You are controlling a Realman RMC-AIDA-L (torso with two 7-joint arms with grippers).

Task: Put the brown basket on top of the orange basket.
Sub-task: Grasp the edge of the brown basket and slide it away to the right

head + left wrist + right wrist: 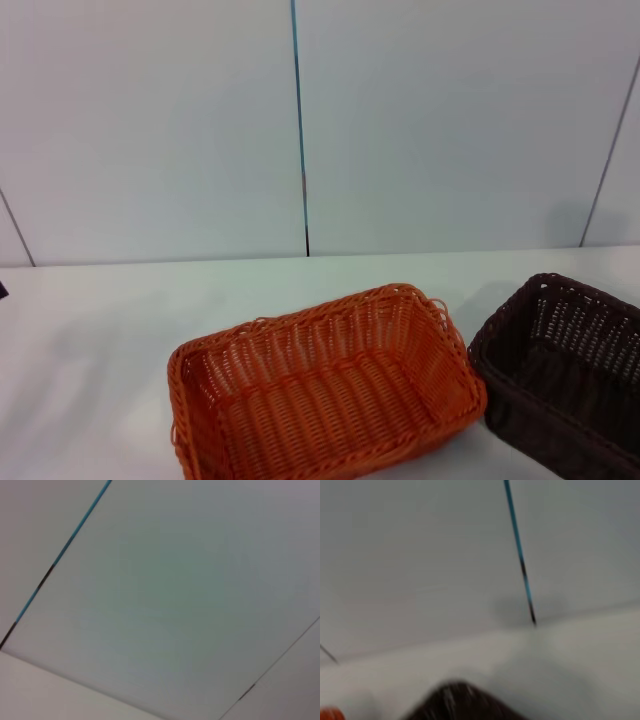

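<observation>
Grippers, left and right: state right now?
Left gripper: not in any view; cannot be told.
Right gripper: not visible either; its wrist camera shows mostly the wall and table, with a bit of the brown basket close below.

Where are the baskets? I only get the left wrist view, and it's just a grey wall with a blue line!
Observer: The orange basket sits on the white table, near the middle in the head view.
Operator: Where's the brown one?
Observer: The brown basket stands on the table at the orange one's right, not stacked on it yet.
Operator: Is a hand grabbing it?
Observer: No fingers show in any view. The right wrist view only catches a blurred bit of the brown basket up close.
</observation>
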